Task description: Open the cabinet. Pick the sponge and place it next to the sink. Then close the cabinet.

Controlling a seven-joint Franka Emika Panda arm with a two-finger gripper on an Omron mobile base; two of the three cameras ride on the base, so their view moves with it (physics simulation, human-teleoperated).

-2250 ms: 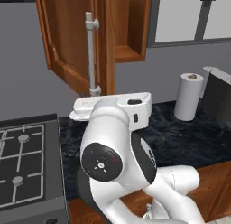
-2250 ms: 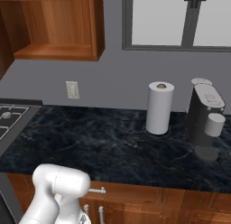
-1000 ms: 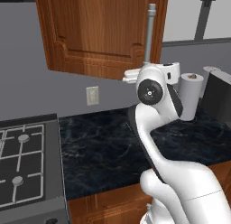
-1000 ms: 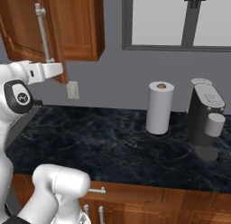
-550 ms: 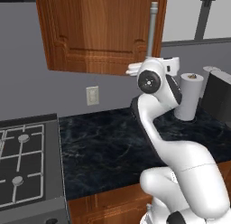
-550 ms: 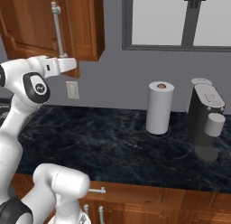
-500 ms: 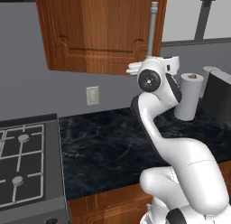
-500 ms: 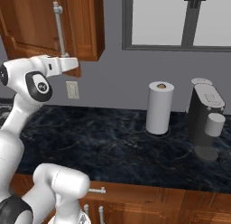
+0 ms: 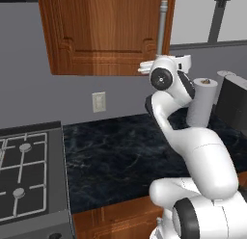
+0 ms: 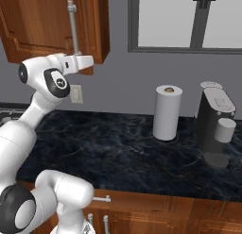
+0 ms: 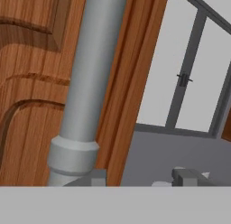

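Up at the lower end of the cabinet (image 9: pixel 103 33) handle (image 9: pixel 163 26) sits my gripper (image 11: pixel 140 178), fingertips (image 11: pixel 187 175) wide apart with the bar's foot just left of the gap; I cannot tell whether either tip touches it. From the left base camera my hand (image 9: pixel 169 69) sits at the bottom right corner of the door, in the upper middle of the frame; from the right base camera it shows in the upper left (image 10: pixel 78 63).

That handle is a long silver bar, upright, running along the door's right edge. The door stands slightly ajar from the box.

Right of the cabinet the grey wall and a window (image 10: pixel 189 20) leave open room. Below, the dark marble counter (image 10: pixel 118 148) is bare near me, with a paper towel roll (image 10: pixel 167 112) and a coffee machine (image 10: pixel 215 122) at right, a stove (image 9: pixel 24 175) at lower left.
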